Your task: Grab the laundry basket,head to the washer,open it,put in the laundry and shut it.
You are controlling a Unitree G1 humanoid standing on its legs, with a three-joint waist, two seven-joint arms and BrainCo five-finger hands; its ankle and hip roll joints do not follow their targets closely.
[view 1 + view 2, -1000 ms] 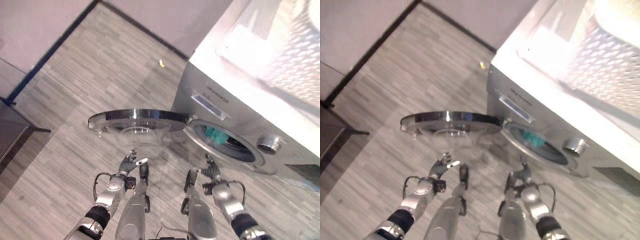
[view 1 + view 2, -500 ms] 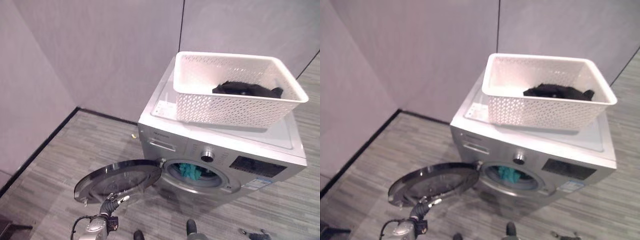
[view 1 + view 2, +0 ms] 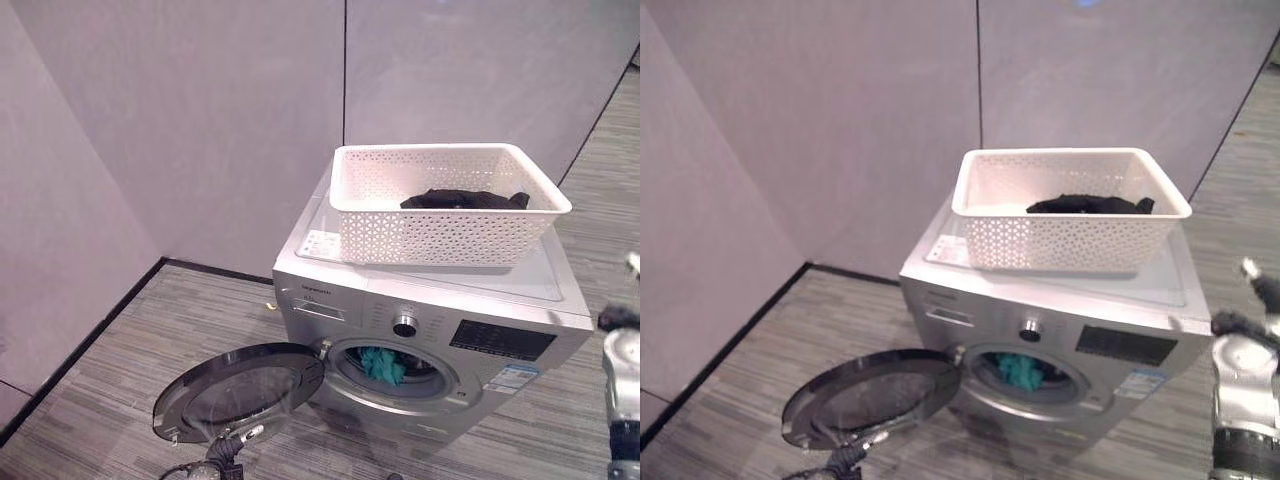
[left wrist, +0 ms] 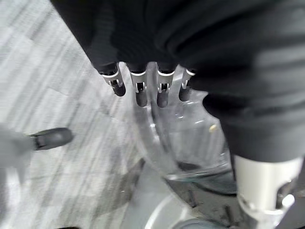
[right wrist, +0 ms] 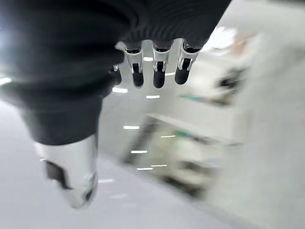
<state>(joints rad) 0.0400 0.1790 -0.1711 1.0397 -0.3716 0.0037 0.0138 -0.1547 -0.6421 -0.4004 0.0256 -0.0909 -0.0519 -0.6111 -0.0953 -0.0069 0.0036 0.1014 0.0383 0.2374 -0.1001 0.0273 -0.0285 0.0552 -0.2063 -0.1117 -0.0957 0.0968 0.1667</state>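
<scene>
The silver washer (image 3: 430, 310) stands against the grey wall with its round glass door (image 3: 240, 390) swung wide, low to the left. A teal cloth (image 3: 380, 365) lies in the drum opening. On the washer's top sits the white lattice laundry basket (image 3: 440, 230) with a black garment (image 3: 455, 199) inside. My left hand (image 3: 228, 462) is low, just in front of the door's edge, fingers (image 4: 138, 90) straight and holding nothing, the door's glass bowl (image 4: 190, 143) past them. My right hand (image 3: 1240, 350) hovers to the right of the washer, fingers (image 5: 157, 71) relaxed and empty.
Grey panel walls stand behind and to the left of the washer, with a black baseboard (image 3: 90, 345) along the left wall. Wood-look floor (image 3: 110, 400) spreads out to the left of the door and to the right of the washer.
The camera has tilted up, from the floor and door to the whole washer and basket. My right hand has risen to the washer's right side. My left hand stays by the door.
</scene>
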